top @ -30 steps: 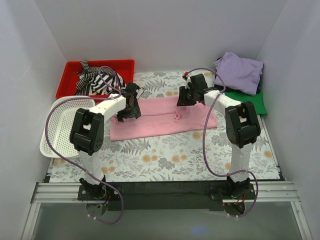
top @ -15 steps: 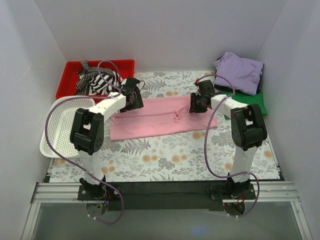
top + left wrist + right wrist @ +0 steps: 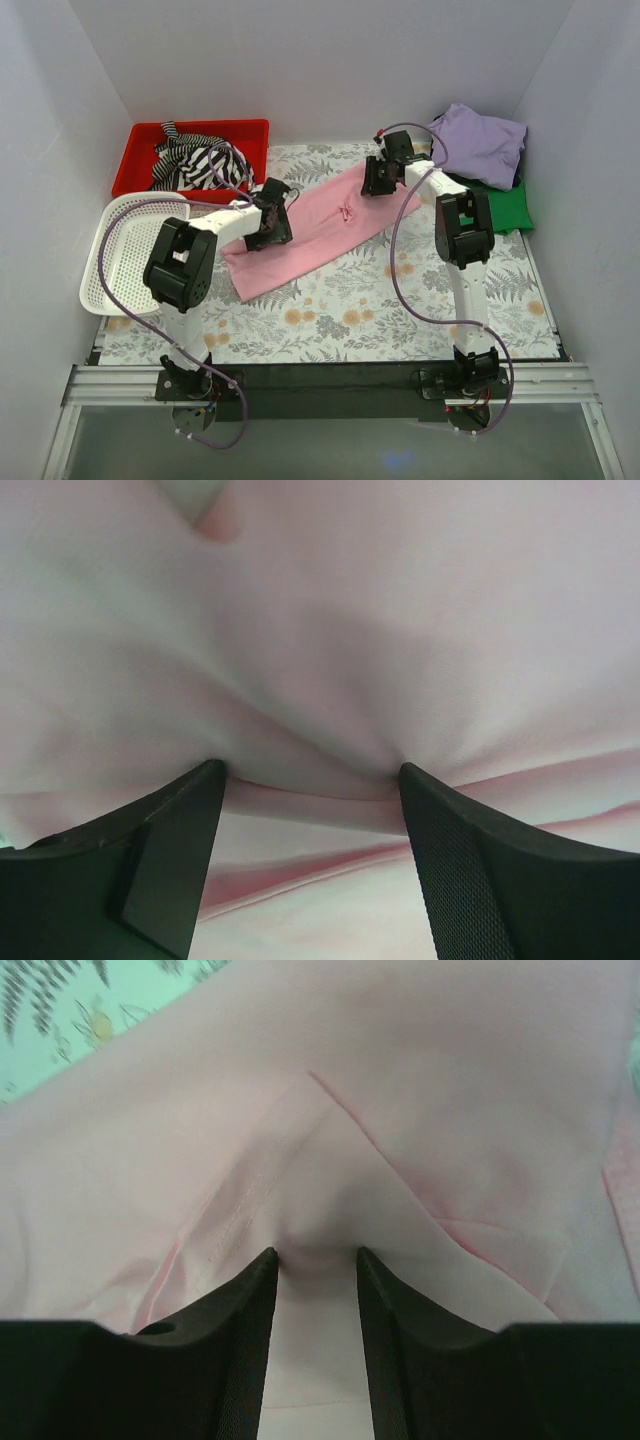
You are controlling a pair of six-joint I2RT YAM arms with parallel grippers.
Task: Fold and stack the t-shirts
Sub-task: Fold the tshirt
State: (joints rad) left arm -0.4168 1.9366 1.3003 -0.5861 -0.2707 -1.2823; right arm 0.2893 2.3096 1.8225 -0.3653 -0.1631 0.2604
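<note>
The light pink t-shirt (image 3: 320,232) lies as a long folded band, slanted from near left to far right on the floral table cover. My left gripper (image 3: 272,228) is part open over its near-left part; in the left wrist view the pink cloth (image 3: 320,630) bunches between the jaws of that gripper (image 3: 312,770). My right gripper (image 3: 378,178) is part open on the far-right end; in the right wrist view the cloth (image 3: 400,1080) lies under the parted fingertips of that gripper (image 3: 316,1255). The lavender t-shirt (image 3: 480,145) lies on the green one (image 3: 505,208) at the far right.
A red bin (image 3: 140,160) holding a black-and-white striped garment (image 3: 195,165) stands at the far left. A white mesh basket (image 3: 120,260) sits in front of it at the left edge. White walls close in the left, back and right sides.
The pink shirt has swung from lying crosswise to a diagonal. My right gripper moved away towards the back with its end; my left gripper moved nearer with the other end.
</note>
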